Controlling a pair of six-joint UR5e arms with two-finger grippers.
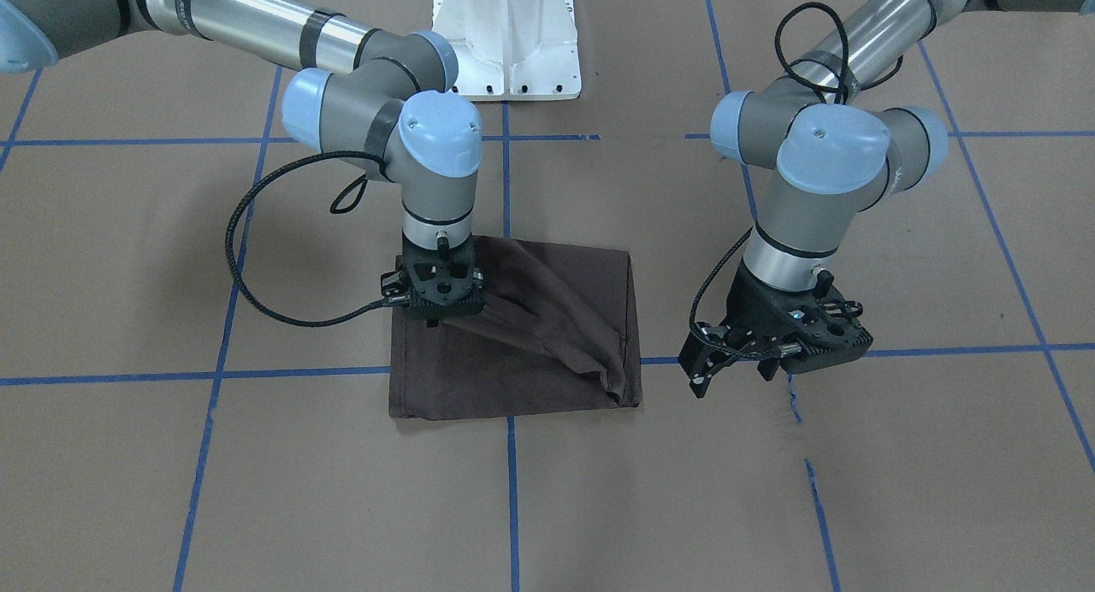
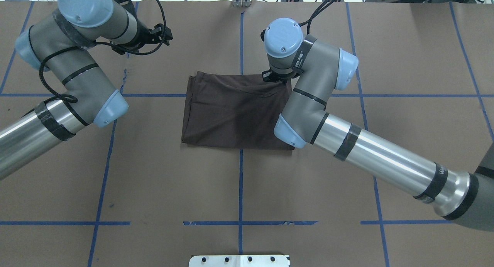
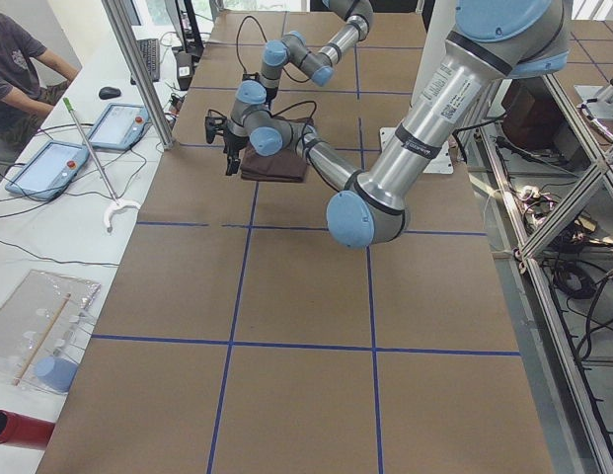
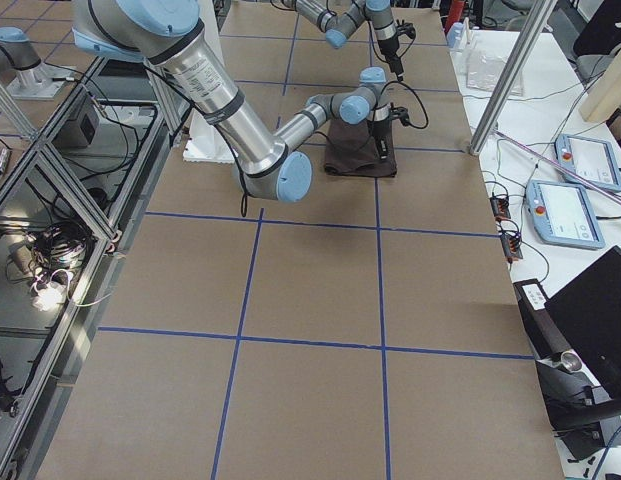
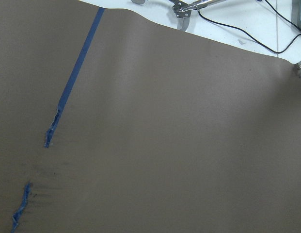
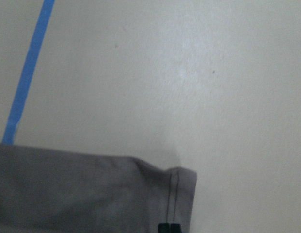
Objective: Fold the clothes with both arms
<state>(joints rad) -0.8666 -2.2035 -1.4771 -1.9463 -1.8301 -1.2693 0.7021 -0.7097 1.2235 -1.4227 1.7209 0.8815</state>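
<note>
The dark grey-brown T-shirt (image 1: 530, 318) lies folded into a rectangle at the table's middle; it also shows in the overhead view (image 2: 231, 112). My right gripper (image 1: 436, 321) stands upright over the shirt's corner on my right, shut on the fabric. It holds that edge slightly raised, so a crease runs across the top layer. In the right wrist view the hemmed corner lies free beyond the closed fingertips (image 6: 168, 227). My left gripper (image 1: 734, 374) hangs tilted above bare table off the shirt's left side, open and empty; it is also in the overhead view (image 2: 160, 32).
The white pedestal (image 1: 509, 36) stands at my base. Blue tape lines (image 1: 257, 374) grid the brown table cover, torn near the left gripper (image 1: 794, 408). An operator (image 3: 20, 69) and tablets (image 3: 44, 168) are at the far-side bench.
</note>
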